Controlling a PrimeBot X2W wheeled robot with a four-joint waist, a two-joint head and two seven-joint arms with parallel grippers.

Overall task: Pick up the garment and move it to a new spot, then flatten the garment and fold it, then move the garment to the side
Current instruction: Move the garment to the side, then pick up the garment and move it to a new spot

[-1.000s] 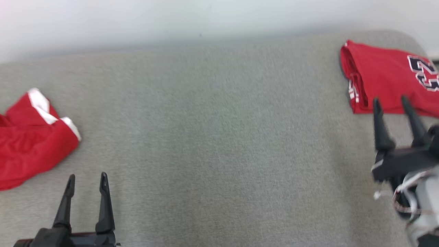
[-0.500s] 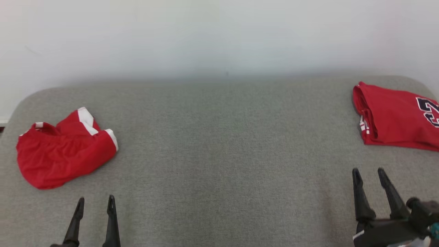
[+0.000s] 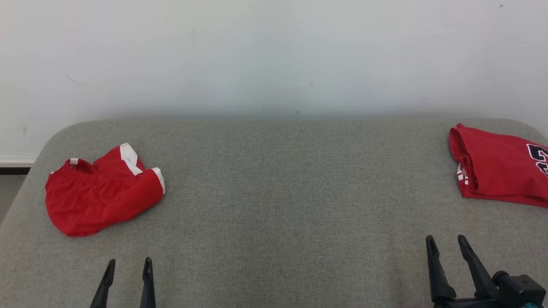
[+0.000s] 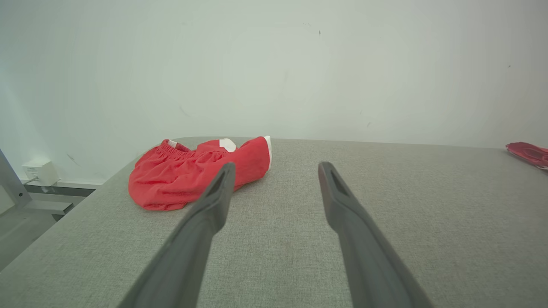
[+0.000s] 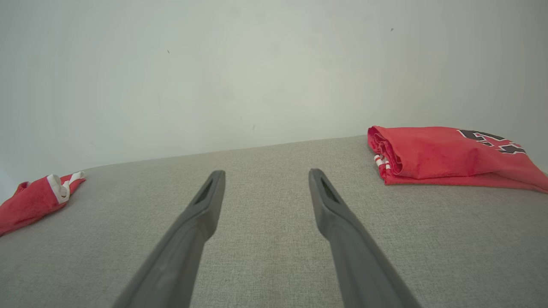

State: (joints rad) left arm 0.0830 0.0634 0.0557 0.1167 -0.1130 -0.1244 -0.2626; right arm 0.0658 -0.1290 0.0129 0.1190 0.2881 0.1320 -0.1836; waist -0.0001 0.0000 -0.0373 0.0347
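A crumpled red garment [image 3: 102, 192] with white trim lies at the left of the grey padded table [image 3: 282, 192]; the left wrist view has it [image 4: 192, 175] just ahead-left of the fingers. A folded red garment [image 3: 496, 171] with dark numbers lies flat at the far right, also [image 5: 445, 154] ahead-right in the right wrist view. My left gripper [image 3: 129, 260] is open and empty at the near edge, below the crumpled garment. My right gripper [image 3: 445, 237] is open and empty at the lower right, well short of the folded one.
A pale wall rises right behind the table. The table's rounded left edge drops to the floor [image 3: 8, 192], where a small white box [image 4: 38, 173] sits by the baseboard. Bare grey cloth stretches between the two garments.
The head camera has tilted up, so the whole picture shifted and shows more wall. My right gripper has drawn back from the folded garment's edge toward the near side; both grippers stay open.
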